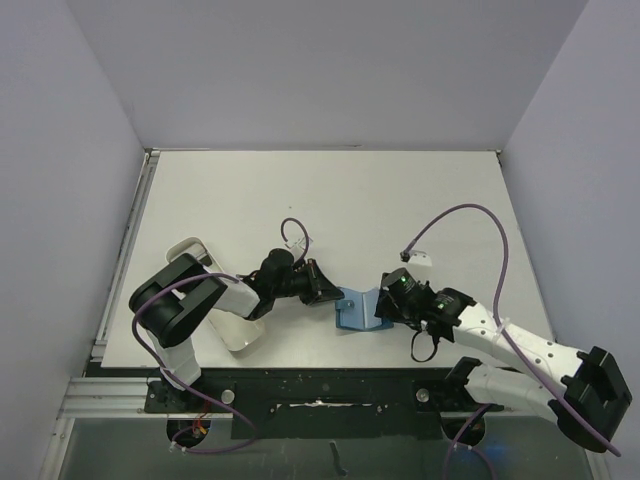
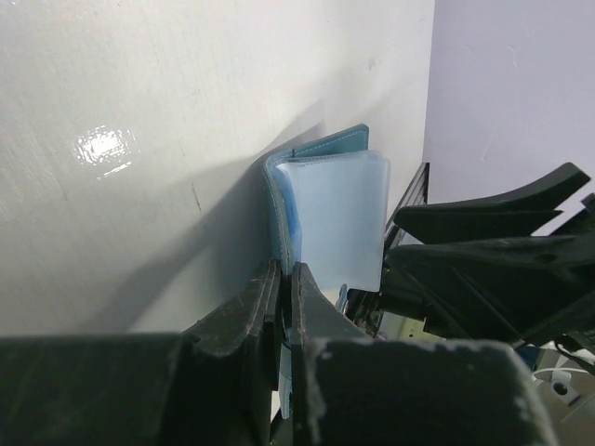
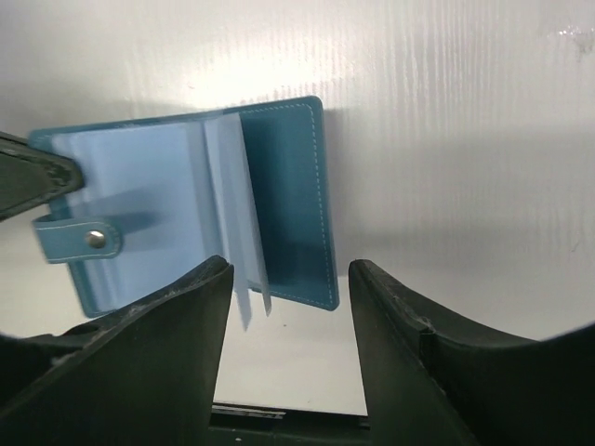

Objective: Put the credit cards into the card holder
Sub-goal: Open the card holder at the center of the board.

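Holder (image 3: 284, 186) pinned open, right end effector (image 3: 288, 279) poised empty!

Left end effector (image 2: 286, 302) is clamped tight on the holder's cover edge, down at the near side of the desk (image 1: 400, 200), between the two arms. The right one hangs just over it, jaws half-wide, nothing in them. The danger, as I judge it: that pinch sits right on the rim, so a nudge from the right fingers could twist the holder free or let it flop closed. The clear sleeves (image 3: 139, 177) fan out loose and limp, so a card could snag at a mouth or slip between two pockets. No cards that I can make out in any view. The holder itself: teal, stitched edge, strap (image 3: 65, 240) with pale stud (image 3: 94, 239) lying across the sleeves.
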Robot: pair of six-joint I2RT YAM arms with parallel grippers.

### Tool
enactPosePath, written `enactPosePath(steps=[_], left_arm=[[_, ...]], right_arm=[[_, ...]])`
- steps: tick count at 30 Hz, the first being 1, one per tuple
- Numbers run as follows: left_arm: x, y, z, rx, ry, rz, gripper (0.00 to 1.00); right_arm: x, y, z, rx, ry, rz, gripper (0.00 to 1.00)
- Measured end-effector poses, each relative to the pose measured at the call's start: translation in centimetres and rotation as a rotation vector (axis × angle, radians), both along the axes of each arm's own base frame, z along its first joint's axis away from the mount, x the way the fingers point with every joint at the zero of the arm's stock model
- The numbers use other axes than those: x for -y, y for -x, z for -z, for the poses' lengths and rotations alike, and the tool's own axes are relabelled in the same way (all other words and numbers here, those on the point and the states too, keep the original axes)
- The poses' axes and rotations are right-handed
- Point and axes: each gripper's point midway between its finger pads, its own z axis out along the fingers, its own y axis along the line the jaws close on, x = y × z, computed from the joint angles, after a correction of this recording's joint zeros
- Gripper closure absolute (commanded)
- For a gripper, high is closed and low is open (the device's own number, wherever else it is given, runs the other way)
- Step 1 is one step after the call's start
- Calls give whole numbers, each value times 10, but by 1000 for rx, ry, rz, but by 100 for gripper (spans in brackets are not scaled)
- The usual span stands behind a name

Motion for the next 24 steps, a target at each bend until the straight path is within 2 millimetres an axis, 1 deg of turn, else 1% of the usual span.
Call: enactPosePath(steps=[4,7,11,15,17,19,24], left_arm=[[1,1,0,-4,-1,2,100],[2,3,0,-5,-2,7,100],[4,3,-1,-4,-2,11,100],[5,3,-2,-3,-1,12,100],[5,3,-1,-5,-3,12,100],[4,3,0,-7,-7,11,100],[4,2,1,-6,-12,6,99]], right_arm=[[-7,-4,-18,40,-55,-6,48],[-14,-5,-26,58,-91,-22,51],[-31,-6,-35,79,-159,-71,58],[-49,-11,-41,101,-220,-106,60],[-55,-14,-38,96,-224,-116,60],[-60,-15,-29,78,-212,-122,58],[-59,-15,-4,14,-149,-116,53]])
